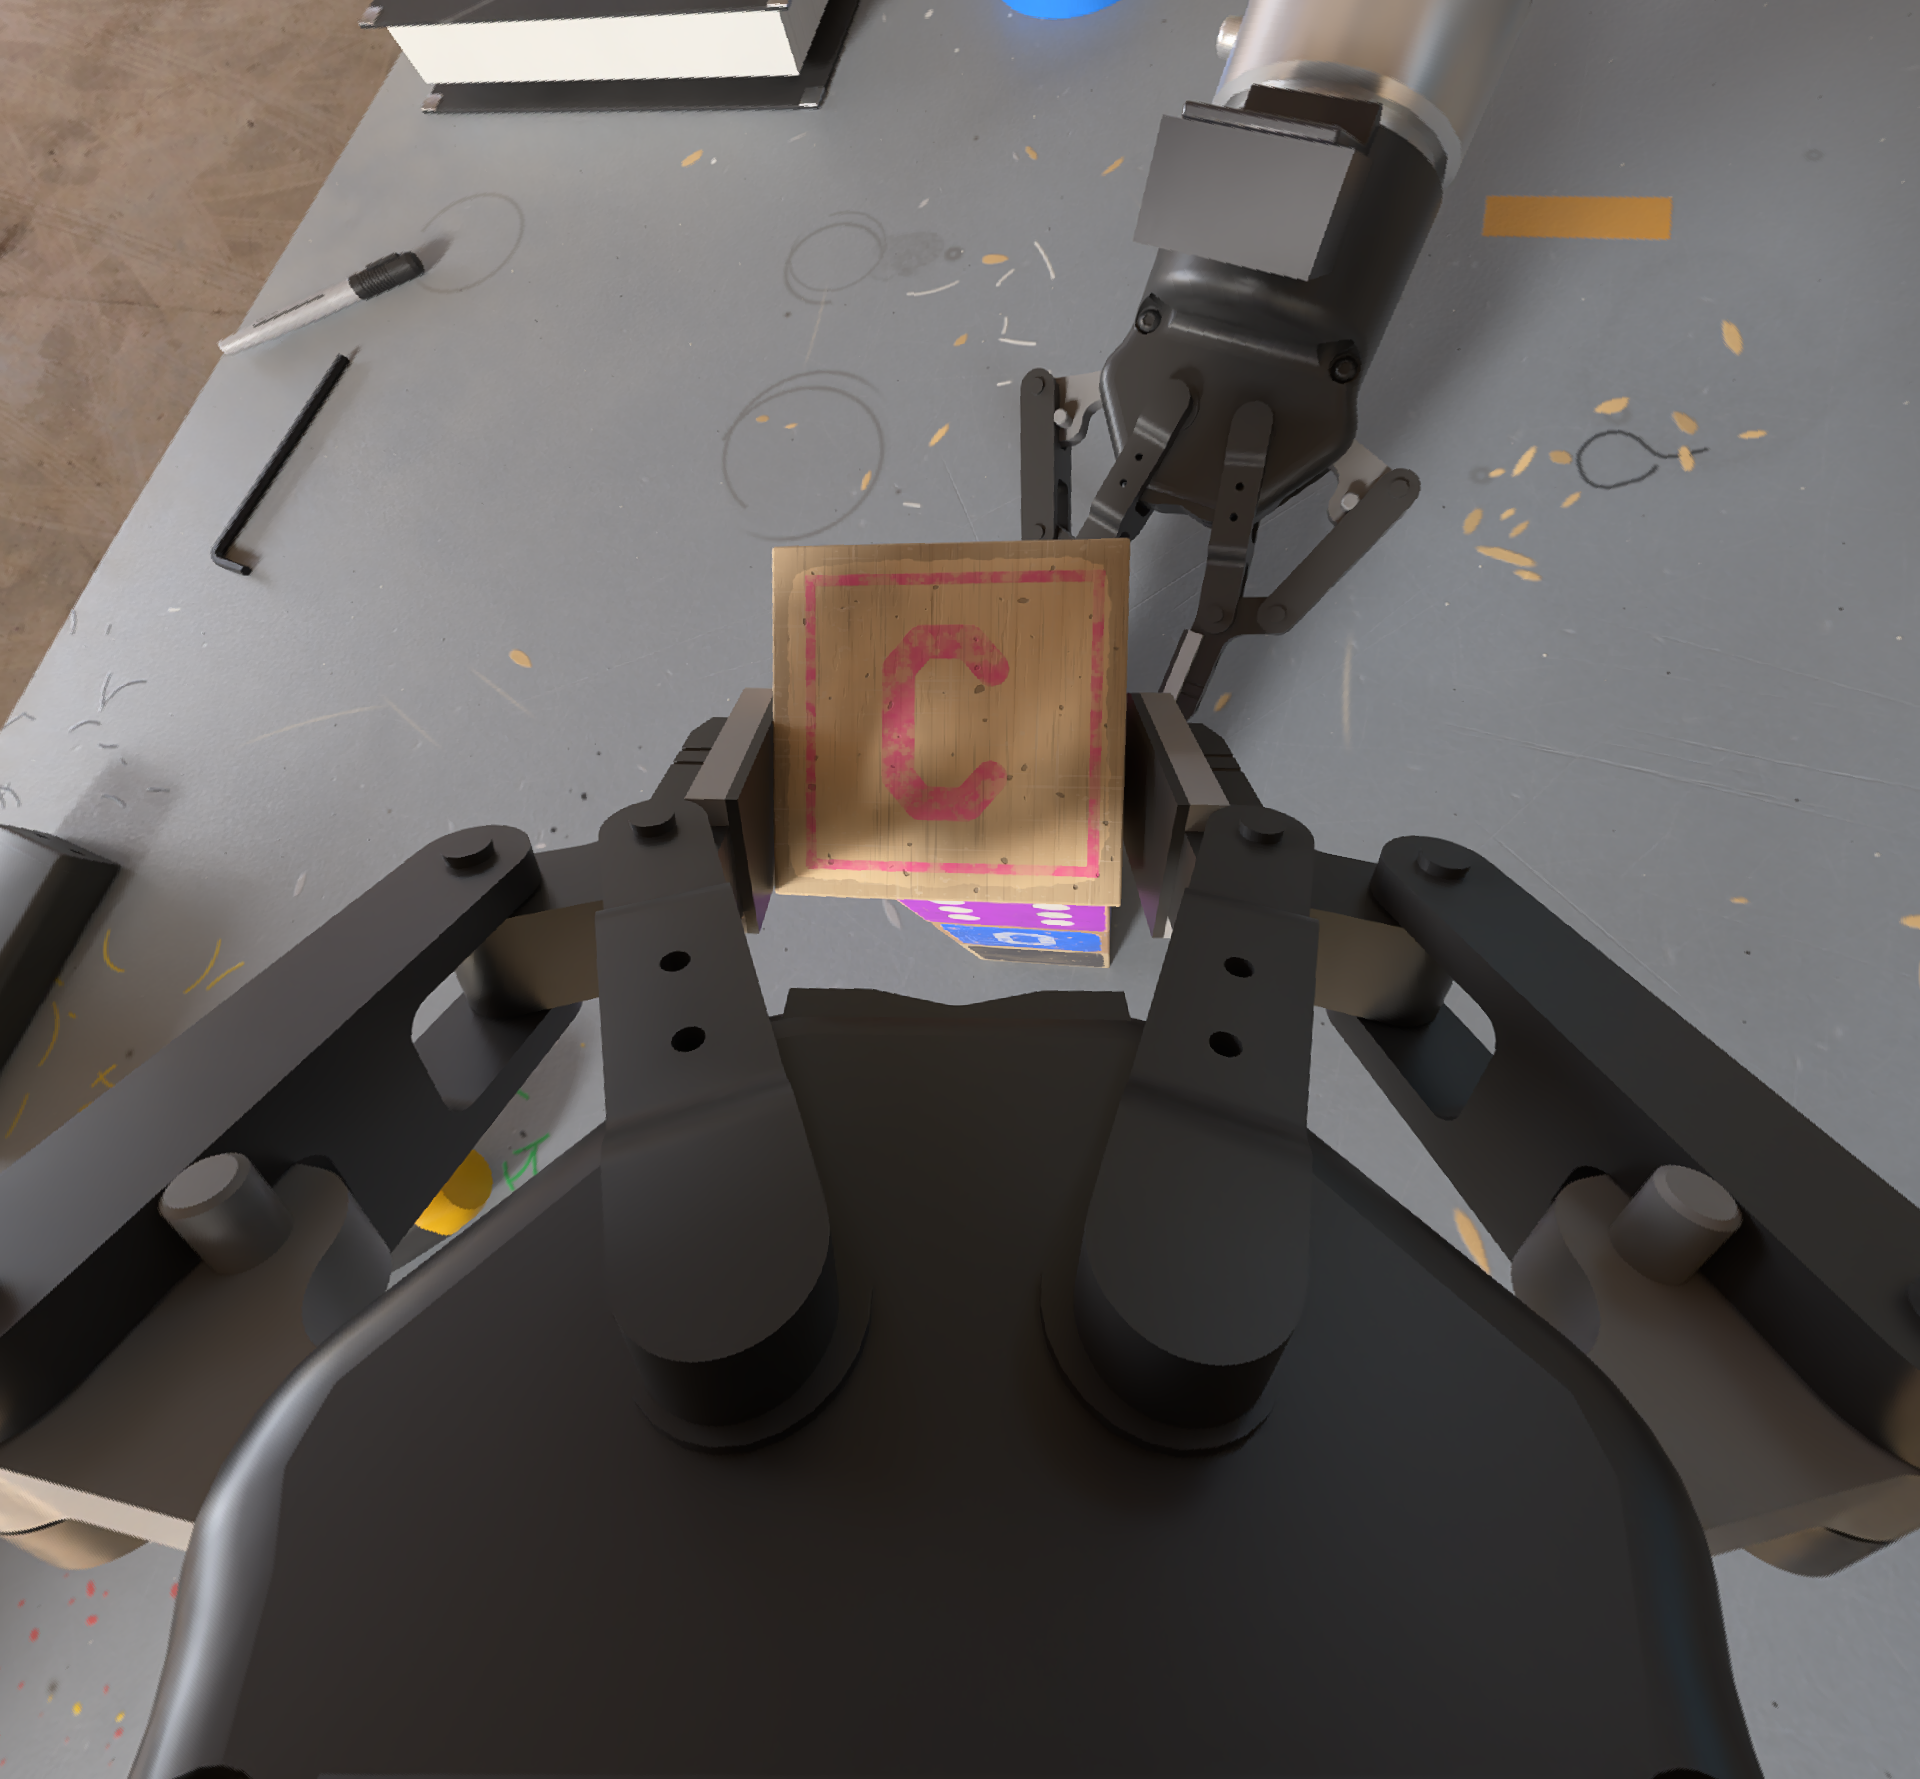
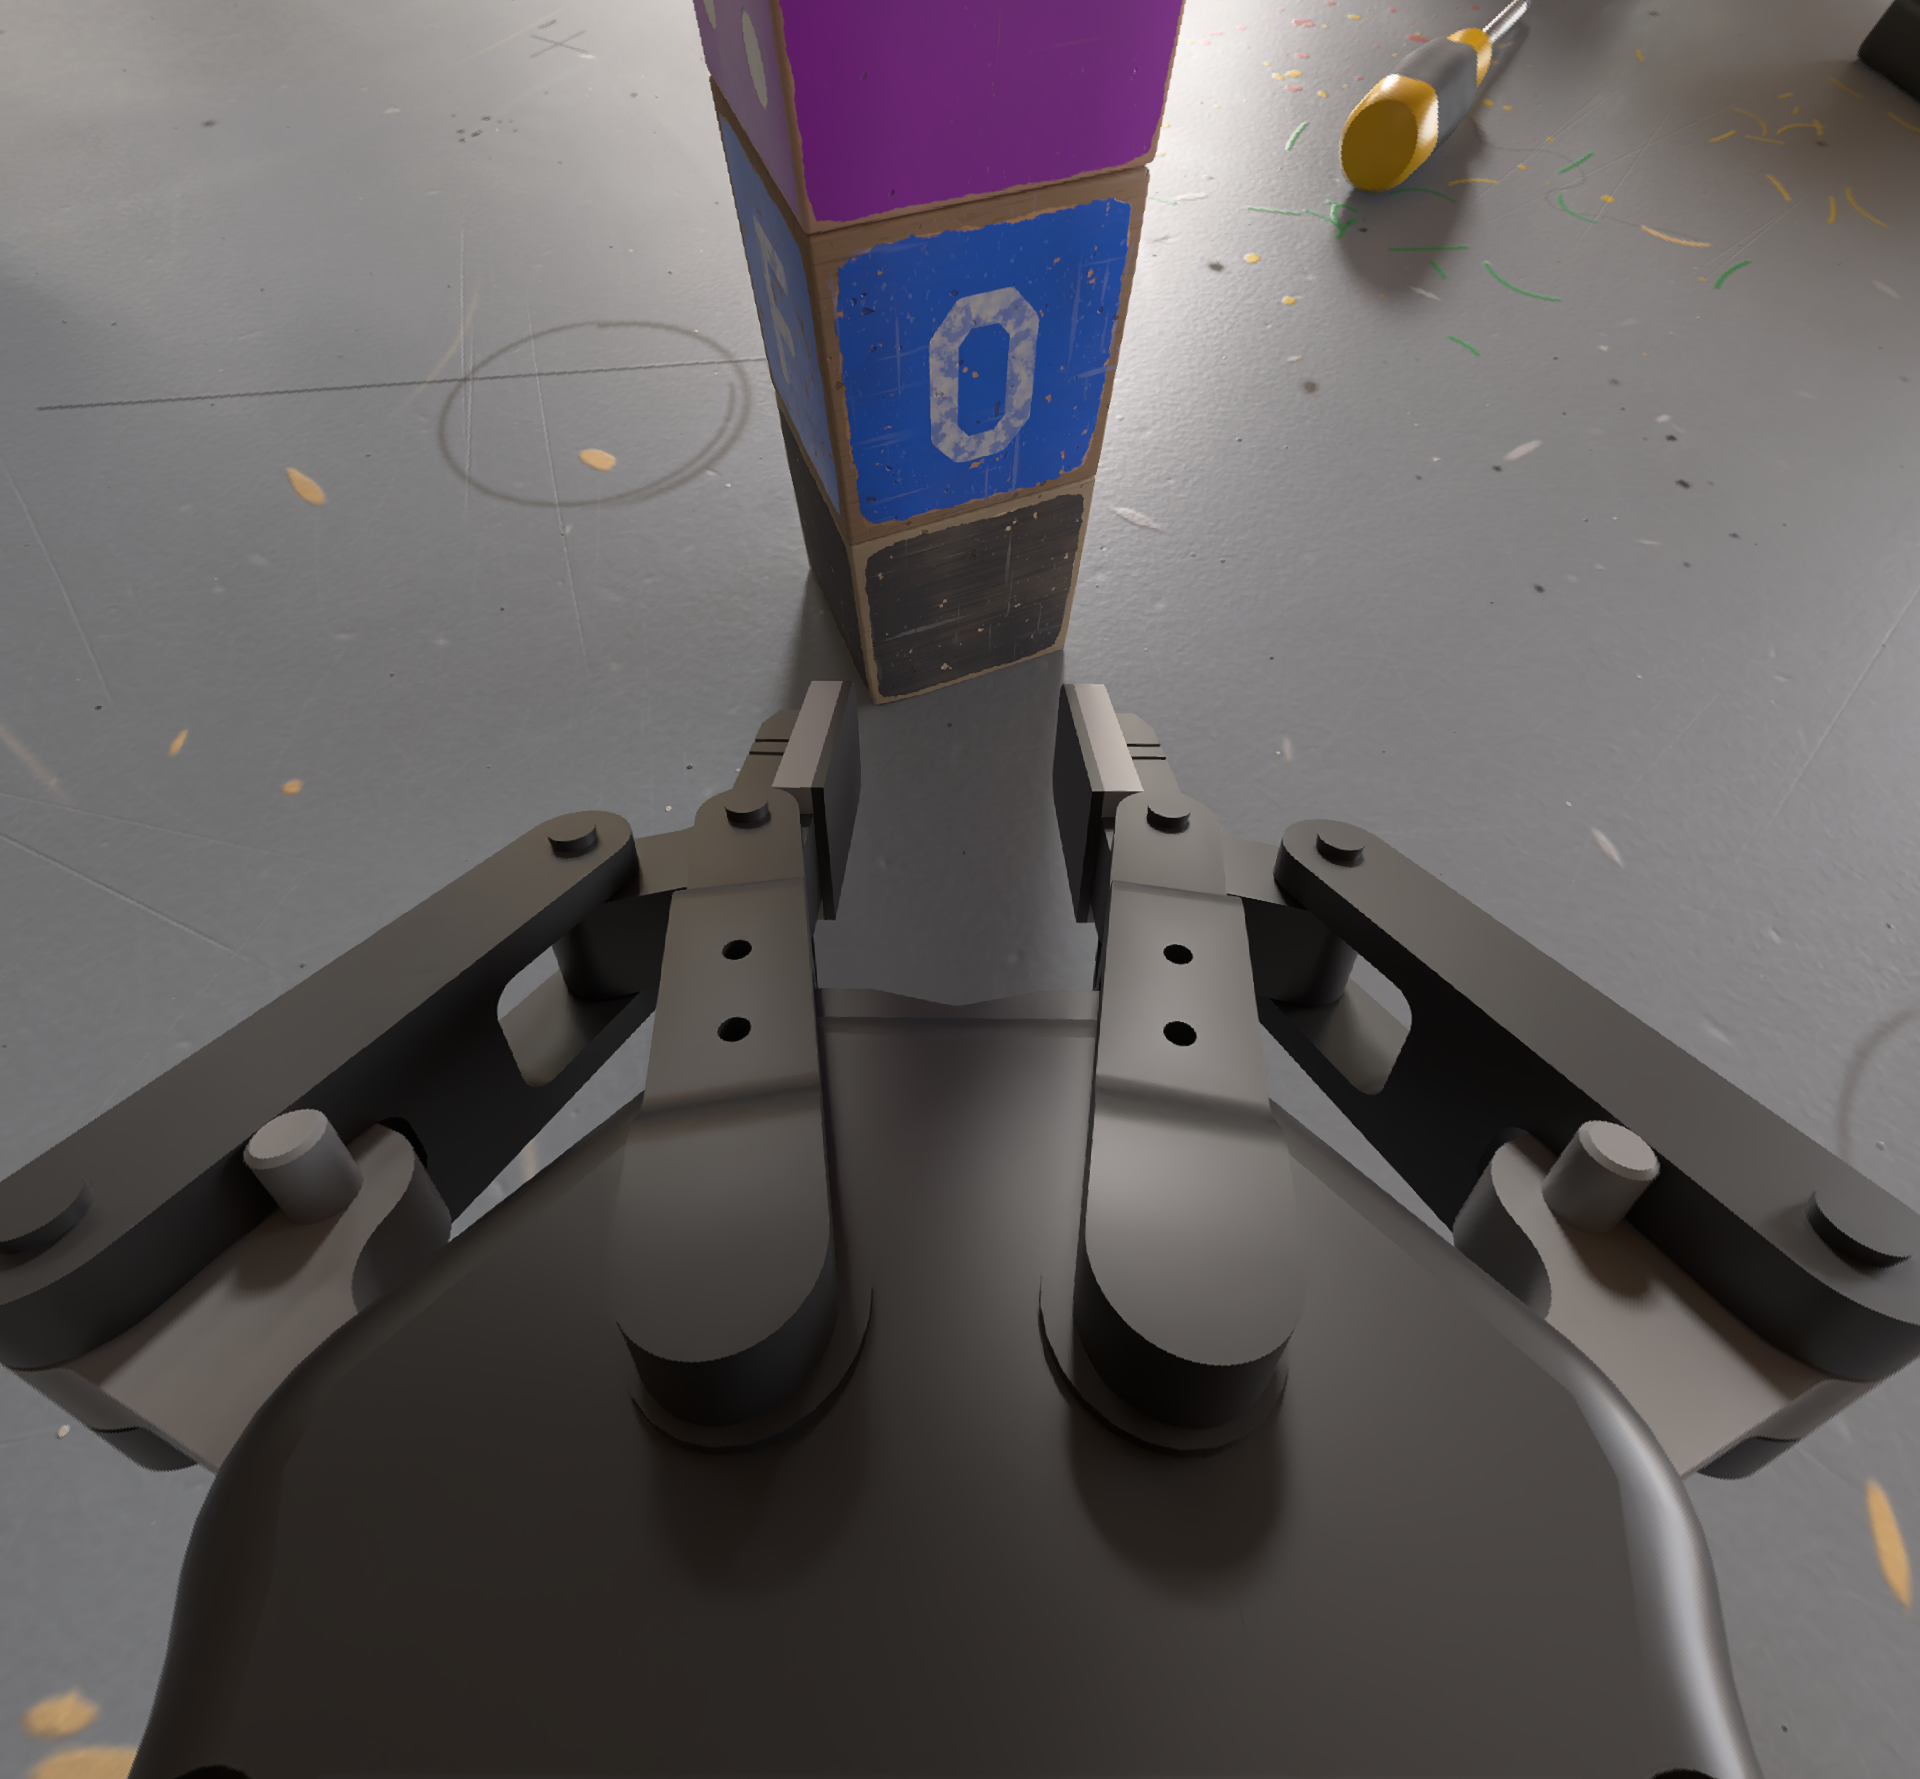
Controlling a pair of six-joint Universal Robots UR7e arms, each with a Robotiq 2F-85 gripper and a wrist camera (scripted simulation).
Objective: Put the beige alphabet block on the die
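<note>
Beige alphabet block [image 1: 948, 721] between left tool [image 1: 951, 799] pads

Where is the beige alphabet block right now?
In the left wrist view the beige alphabet block sits centre frame, clamped in the left pincer, directly above the purple die topping the stack.

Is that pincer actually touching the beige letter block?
Touching. In the left wrist view, the left pincer has both fingers pressed flat against the sides of the beige letter block, no gap showing.

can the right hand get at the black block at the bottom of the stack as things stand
Probably yes: the right hand is open and empty just in front of the black block, nothing between them. But the blue block and die rest on it.
</note>
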